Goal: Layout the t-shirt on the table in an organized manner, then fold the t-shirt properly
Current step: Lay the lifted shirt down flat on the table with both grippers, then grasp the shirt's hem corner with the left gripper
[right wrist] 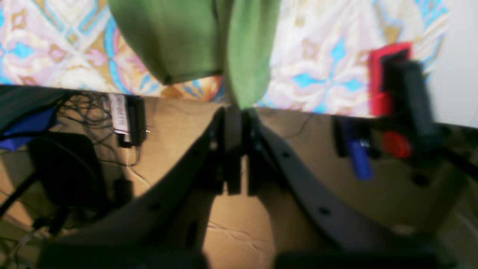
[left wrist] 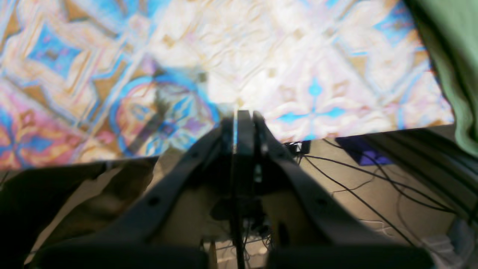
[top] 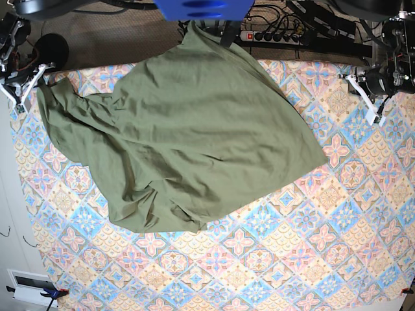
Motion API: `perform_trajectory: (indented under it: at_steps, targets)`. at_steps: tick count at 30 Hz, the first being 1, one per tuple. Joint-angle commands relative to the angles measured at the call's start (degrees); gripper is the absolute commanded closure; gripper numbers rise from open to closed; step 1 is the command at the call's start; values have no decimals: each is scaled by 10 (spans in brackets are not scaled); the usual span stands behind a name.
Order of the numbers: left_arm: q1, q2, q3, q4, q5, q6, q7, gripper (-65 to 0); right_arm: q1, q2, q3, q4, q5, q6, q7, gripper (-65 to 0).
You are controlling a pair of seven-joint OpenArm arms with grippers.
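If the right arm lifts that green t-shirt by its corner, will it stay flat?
Probably not. The t-shirt already lies rumpled with soft folds, so it likely droops and bunches. It looks light; dragging across the table may shift wrinkles rather than remove them.

The t-shirt (top: 188,136) reaches nearly to the base view's top edge; both wrist views are blurred.

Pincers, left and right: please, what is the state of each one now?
Left pincer: closed, holding nothing, over the table.
Right pincer: closed on an edge of the t-shirt.
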Motion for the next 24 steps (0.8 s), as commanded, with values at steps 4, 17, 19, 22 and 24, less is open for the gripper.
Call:
perform_trajectory:
  at_steps: [4, 17, 19, 22, 24]
  targets:
    - [-4, -12, -6, 9, -9, 1, -45, 0, 3, 2, 7, 6, 2, 0, 5, -4]
    - [-192, 198, -3, -41, -8, 1, -84, -22, 84, 0, 7, 6, 1, 0, 5, -3]
    - [-220, 240, -2, -61, -8, 1, -71, -33, 93, 0, 7, 6, 1, 0, 5, -3]
    - [-237, 278, 22, -97, -3, 1, -59, -37, 102, 0, 8, 5, 1, 0, 5, -2]
    - [-250, 279, 53, -137, 8, 2, -62, -34, 111, 0, 8, 5, 1, 0, 5, -2]
